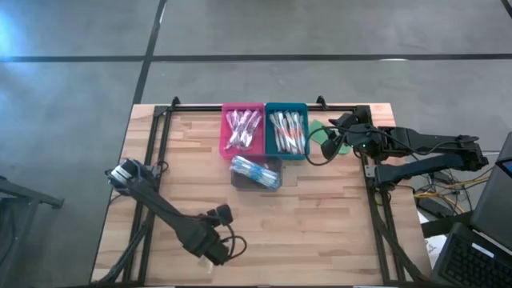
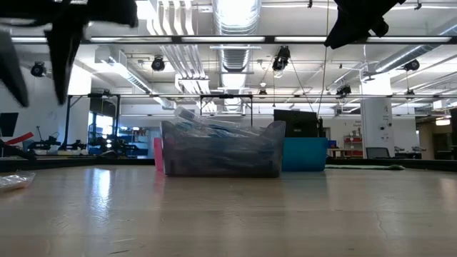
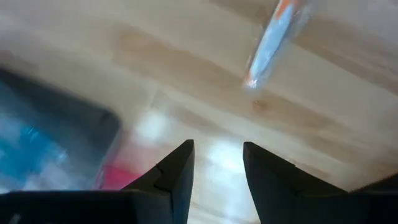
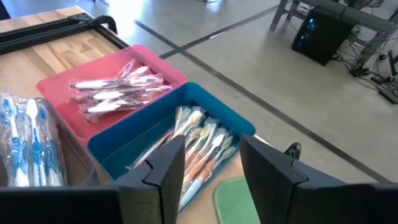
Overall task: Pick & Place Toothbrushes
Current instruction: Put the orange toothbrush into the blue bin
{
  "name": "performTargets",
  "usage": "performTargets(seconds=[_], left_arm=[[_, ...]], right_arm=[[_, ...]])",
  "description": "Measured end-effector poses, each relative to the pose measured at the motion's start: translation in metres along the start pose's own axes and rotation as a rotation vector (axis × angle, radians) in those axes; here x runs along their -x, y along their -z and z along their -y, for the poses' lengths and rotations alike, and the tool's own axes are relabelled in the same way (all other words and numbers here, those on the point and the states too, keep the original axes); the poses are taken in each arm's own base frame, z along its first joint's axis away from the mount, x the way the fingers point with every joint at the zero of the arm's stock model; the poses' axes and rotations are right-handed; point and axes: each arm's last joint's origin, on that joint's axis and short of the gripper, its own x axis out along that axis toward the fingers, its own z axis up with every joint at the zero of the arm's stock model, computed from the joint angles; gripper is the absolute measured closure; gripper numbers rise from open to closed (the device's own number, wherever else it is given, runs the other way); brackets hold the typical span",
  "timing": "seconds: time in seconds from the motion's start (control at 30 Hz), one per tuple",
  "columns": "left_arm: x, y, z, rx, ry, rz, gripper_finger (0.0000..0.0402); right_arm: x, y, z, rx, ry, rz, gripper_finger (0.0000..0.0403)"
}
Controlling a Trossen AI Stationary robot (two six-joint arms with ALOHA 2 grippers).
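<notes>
Wrapped toothbrushes lie in three trays at the table's far middle: pink ones in a pink tray [image 1: 242, 128] [image 4: 112, 84], orange ones in a blue tray [image 1: 286, 130] [image 4: 186, 146], blue ones in a grey tray [image 1: 256, 172] [image 2: 221, 150]. One loose wrapped toothbrush [image 3: 273, 37] with an orange end lies flat on the wood ahead of my left gripper [image 3: 217, 146], which is open, empty and above the table's near left part [image 1: 222, 213]. My right gripper [image 4: 211, 140] [image 1: 340, 132] is open and empty, just right of the blue tray.
A flat green piece [image 4: 236, 196] [image 1: 324, 138] lies on the table right of the blue tray, under my right gripper. A black frame [image 1: 272, 106] runs along the far edge and down both sides. The same loose toothbrush lies at the low view's left.
</notes>
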Motion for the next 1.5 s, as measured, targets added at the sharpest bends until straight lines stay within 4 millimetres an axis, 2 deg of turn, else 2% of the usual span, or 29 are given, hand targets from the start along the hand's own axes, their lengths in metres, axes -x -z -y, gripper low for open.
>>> performTargets(seconds=[0.17,0.33,0.73,0.9,1.13,1.3,1.5], left_arm=[[-0.022,-0.01,0.008,-0.039,0.071,0.086,0.0273],[-0.035,-0.014,0.012,-0.045,0.094,0.133,0.0288],[-0.046,-0.023,0.014,-0.035,0.119,0.241,0.0296],[-0.051,-0.025,0.017,-0.018,0.13,0.263,0.03],[-0.07,-0.023,0.025,-0.032,0.133,0.254,0.03],[-0.075,-0.023,0.028,-0.074,0.131,0.265,0.0303],[-0.074,-0.024,0.027,-0.077,0.127,0.272,0.0345]], right_arm=[[0.0,0.0,0.0,0.0,0.0,0.0,0.0236],[0.0,0.0,0.0,0.0,0.0,0.0,0.0219],[0.0,0.0,-0.001,-0.001,-0.021,-0.008,0.0198],[0.0,0.0,-0.001,-0.019,-0.02,-0.008,0.0201],[0.0,0.0,-0.001,-0.019,-0.02,-0.008,0.0214],[0.0,0.0,-0.001,-0.019,-0.02,-0.008,0.0222],[0.0,0.0,-0.001,-0.019,-0.02,-0.009,0.0231]])
